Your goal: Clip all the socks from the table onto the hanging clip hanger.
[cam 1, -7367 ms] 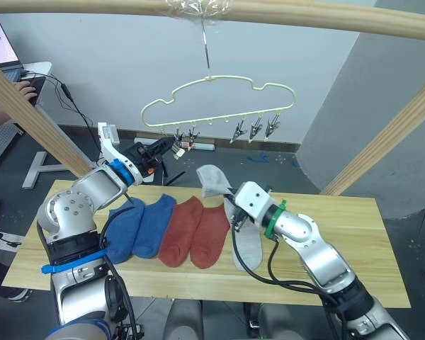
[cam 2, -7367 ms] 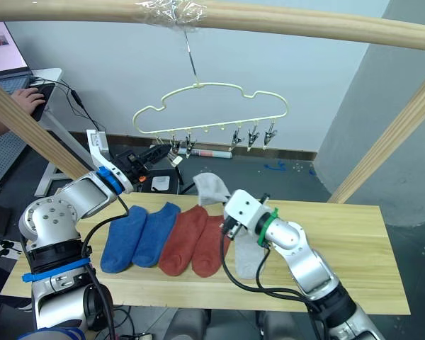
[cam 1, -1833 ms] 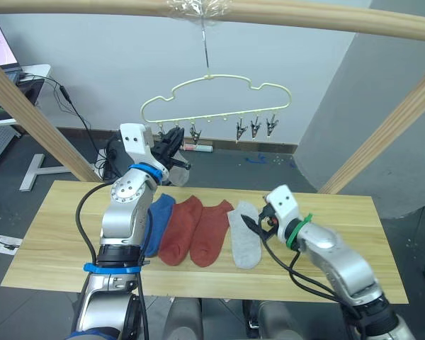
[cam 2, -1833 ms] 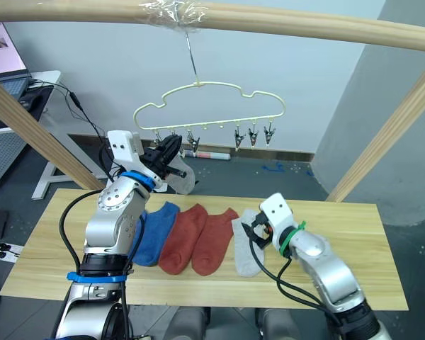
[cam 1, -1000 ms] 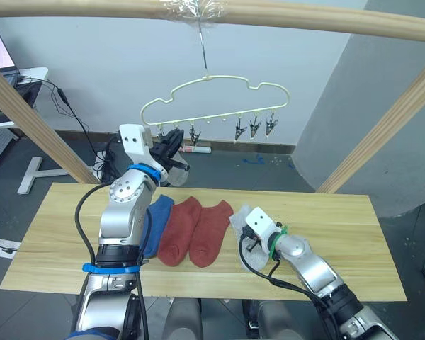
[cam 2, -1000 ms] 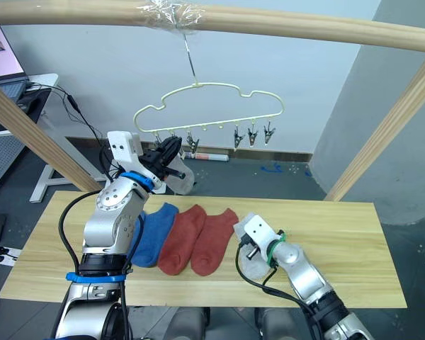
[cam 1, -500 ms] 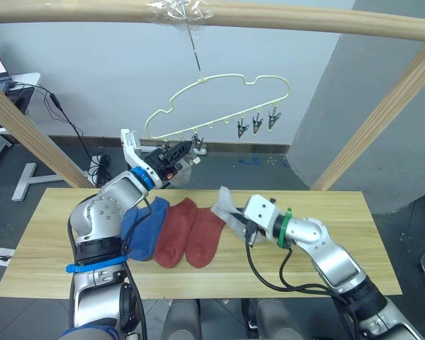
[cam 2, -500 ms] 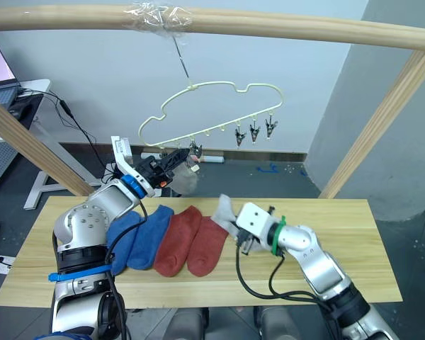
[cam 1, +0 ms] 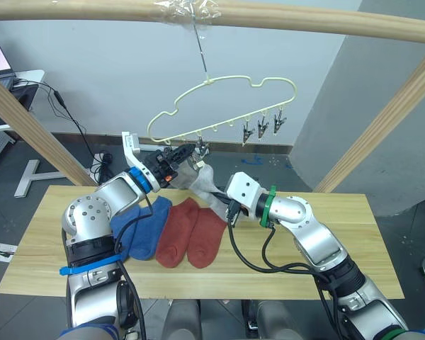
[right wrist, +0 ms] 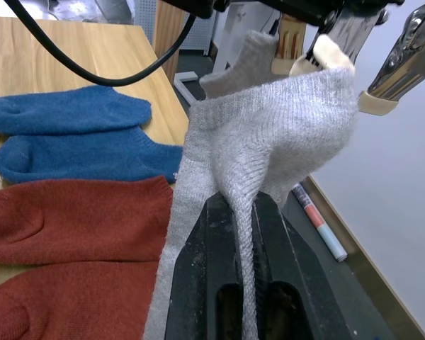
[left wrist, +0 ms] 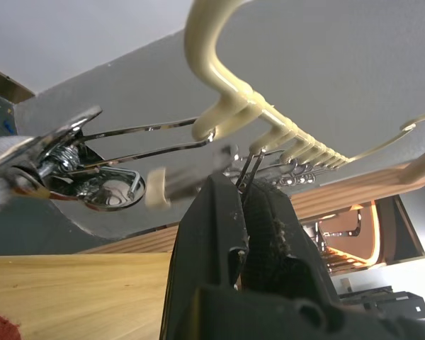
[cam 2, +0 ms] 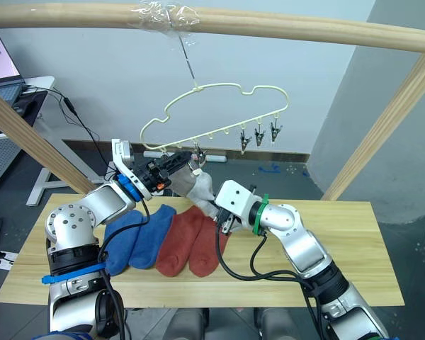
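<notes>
- Left eye view: the clip hanger (cam 1: 219,106) hangs by its hook from the wooden rail (cam 1: 283,18) across the top of the frame, tilted so its left end is lower. The left claw (cam 1: 186,152), left of centre, is pressed together on a clip (cam 1: 198,150) at the hanger's low left end. The right claw (cam 1: 214,193) at centre pinches a grey sock (cam 1: 204,183) and holds it up to that clip. Two blue socks (cam 1: 143,225) and two rust-red socks (cam 1: 191,234) lie side by side on the bench (cam 1: 354,248), lower left of centre. Three free clips (cam 1: 262,127) hang at the hanger's right end.
- Right eye view: the same scene; a cable (cam 2: 78,120) runs down at the left edge.
- Left wrist view: the black fingers (left wrist: 227,234) rise at centre, closed on the handles of a metal clip (left wrist: 78,170); the hanger's pale-yellow wire curves across the top. A strip of the bench shows at lower left.
- Right wrist view: the black fingers (right wrist: 237,283) at bottom centre are clamped on the grey sock (right wrist: 269,149), whose upper edge touches the clip tips at upper right. The blue socks (right wrist: 71,134) lie at the left and the red socks (right wrist: 78,269) at lower left. A pen (right wrist: 315,219) lies on the floor at right.
</notes>
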Robot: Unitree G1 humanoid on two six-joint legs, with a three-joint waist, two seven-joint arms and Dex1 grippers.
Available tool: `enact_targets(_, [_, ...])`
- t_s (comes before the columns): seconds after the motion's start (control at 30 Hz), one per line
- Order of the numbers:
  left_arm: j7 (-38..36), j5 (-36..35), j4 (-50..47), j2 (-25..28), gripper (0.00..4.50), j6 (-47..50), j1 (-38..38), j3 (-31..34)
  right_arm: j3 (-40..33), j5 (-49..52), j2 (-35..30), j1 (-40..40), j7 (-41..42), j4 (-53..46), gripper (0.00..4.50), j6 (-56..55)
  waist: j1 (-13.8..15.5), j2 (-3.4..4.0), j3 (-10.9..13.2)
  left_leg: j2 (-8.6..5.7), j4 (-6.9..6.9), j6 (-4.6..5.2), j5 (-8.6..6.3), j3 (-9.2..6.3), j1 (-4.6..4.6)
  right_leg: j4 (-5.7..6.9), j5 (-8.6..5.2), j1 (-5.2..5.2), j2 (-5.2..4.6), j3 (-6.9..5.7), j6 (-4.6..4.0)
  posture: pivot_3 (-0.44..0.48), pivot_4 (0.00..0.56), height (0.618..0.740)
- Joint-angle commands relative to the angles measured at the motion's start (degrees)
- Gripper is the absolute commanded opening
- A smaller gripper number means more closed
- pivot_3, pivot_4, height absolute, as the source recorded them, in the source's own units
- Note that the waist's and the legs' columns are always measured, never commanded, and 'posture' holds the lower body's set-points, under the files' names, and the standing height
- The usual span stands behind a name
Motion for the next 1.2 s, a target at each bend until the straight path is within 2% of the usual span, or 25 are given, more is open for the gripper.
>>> enact_targets(0.03, [1.2, -0.5, -0.6, 0.1, 0.0, 0.6, 0.7, -0.3, -0.8, 1.9, 1.0, -0.6, 0.9, -1.5, 0.02, 0.3, 0.0, 0.0, 0.0, 0.0, 0.0, 0.0, 0.0, 0.0, 0.0, 0.0, 0.0, 0.0, 0.0, 0.0, 0.0, 0.192, 0.174, 0.74])
enact_targets(0.8, [-1.0, -1.7, -2.6, 0.4, 0.0, -0.4, 2.2, -3.2, -2.6, 3.6, 4.4, -3.1, 0.2, -1.8, 0.02, 2.1, 0.0, -0.01, 0.0, -0.01, -0.01, 0.02, -0.02, 0.02, -0.04, -0.05, -0.01, -0.02, -0.01, 0.02, 0.02, 0.181, 0.179, 0.74])
enact_targets(1.0, [-2.3, -1.3, -3.0, 1.2, 1.82, -1.2, 2.6, -3.3, -2.6, 3.3, 4.0, -2.5, 0.1, -1.4, 0.0, 1.7, 0.0, -0.01, 0.0, -0.01, -0.03, 0.04, -0.03, 0.0, -0.07, -0.06, -0.01, -0.04, -0.01, 0.0, 0.02, 0.185, 0.177, 0.74])
enact_targets(1.2, [-2.8, 4.8, -4.2, 2.9, 3.63, -6.6, 4.4, -5.5, -2.3, 2.6, 4.2, -2.1, -0.7, 0.2, 0.0, 0.6, 0.0, 0.0, 0.0, -0.01, -0.05, 0.05, -0.03, 0.01, -0.08, -0.1, -0.01, -0.06, -0.01, 0.0, 0.01, 0.19, 0.175, 0.74])
